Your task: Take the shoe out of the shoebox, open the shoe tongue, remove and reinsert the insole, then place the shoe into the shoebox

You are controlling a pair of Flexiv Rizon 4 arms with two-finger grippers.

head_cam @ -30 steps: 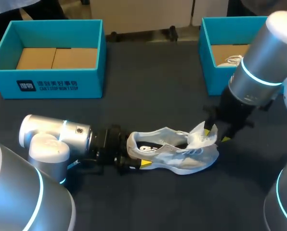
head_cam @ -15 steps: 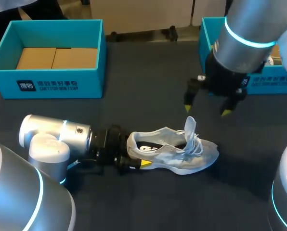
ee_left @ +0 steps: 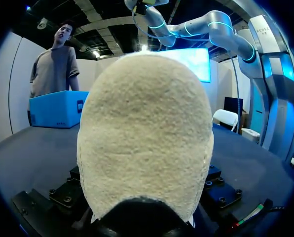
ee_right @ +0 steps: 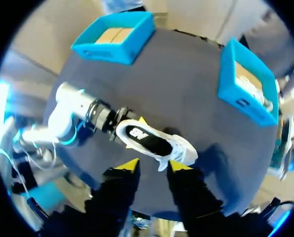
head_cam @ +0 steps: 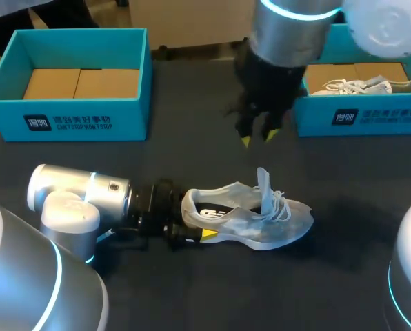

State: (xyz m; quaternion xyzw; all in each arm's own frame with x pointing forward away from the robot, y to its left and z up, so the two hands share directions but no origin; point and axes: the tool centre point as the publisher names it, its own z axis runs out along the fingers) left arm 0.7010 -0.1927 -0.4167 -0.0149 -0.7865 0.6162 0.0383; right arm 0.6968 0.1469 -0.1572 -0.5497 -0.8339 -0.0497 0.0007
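The shoe (head_cam: 247,221) lies toward the tabletop's (head_cam: 192,158) near edge, heel clenched in our left pincer (head_cam: 193,224), its tongue (head_cam: 266,186) now standing upright. Our right pincer (head_cam: 257,138), released and empty, has lifted clear, away from the far-right shoebox (head_cam: 343,118). We judge the tongue opened, the insole next.
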